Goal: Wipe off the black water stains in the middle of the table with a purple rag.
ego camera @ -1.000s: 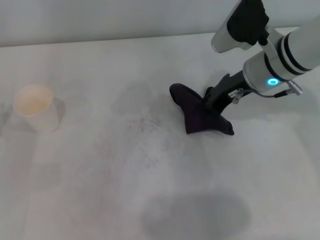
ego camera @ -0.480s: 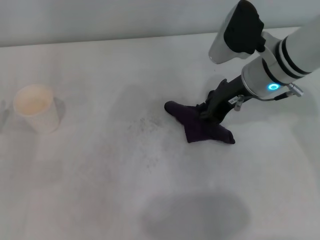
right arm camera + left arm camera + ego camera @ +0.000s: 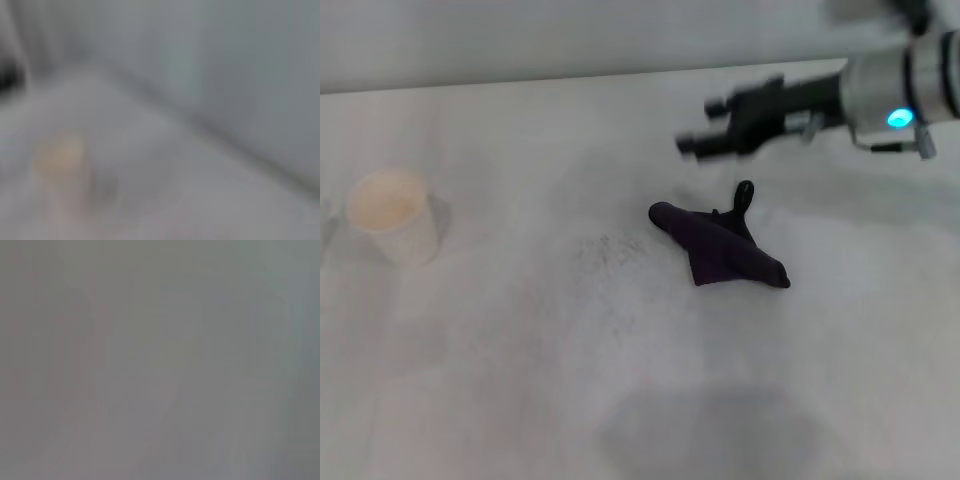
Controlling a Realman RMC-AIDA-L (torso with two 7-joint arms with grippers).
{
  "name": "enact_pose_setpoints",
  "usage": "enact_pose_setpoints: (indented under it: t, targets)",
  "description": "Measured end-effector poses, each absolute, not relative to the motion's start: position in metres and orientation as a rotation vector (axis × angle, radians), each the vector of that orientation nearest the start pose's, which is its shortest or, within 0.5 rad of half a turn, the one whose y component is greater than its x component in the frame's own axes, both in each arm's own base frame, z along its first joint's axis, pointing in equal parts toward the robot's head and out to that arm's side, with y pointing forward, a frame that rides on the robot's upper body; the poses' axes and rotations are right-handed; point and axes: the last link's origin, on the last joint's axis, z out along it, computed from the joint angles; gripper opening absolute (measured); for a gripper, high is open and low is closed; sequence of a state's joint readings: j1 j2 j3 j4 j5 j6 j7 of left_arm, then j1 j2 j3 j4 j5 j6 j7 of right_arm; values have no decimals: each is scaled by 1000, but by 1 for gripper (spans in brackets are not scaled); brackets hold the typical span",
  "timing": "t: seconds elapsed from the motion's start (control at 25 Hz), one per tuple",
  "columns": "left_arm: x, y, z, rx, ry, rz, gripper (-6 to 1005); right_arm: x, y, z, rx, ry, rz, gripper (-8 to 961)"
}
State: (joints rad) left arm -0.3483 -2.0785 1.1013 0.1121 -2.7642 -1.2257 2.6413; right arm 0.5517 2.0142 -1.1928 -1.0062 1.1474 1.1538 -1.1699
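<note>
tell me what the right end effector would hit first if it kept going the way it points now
Probably nothing nearby. The right end effector points leftward above the table, beyond the purple rag. The paper cup sits left and nearer the robot, likely off that line; depth is unclear.

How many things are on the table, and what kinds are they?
Purple rag: 1
White paper cup: 1
Total on the table: 2
The right gripper hangs above the rag and touches neither thing. No black blot shows.
</note>
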Motion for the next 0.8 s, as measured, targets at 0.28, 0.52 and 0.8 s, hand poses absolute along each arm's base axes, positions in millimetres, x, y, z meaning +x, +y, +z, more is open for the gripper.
enact_pose_setpoints:
  t: [0.28, 0.52, 0.8]
  targets:
    - [-367, 303, 20, -1500, -713, -817, 894, 261, 382, 65, -2019, 896, 1241, 790]
    - [-371, 301, 24, -1456, -725, -820, 894, 334, 342, 71, -1601, 611, 1056, 869]
    - [-375, 300, 25, -1411, -714, -782, 894, 387, 311, 33, -1498, 586, 540, 869]
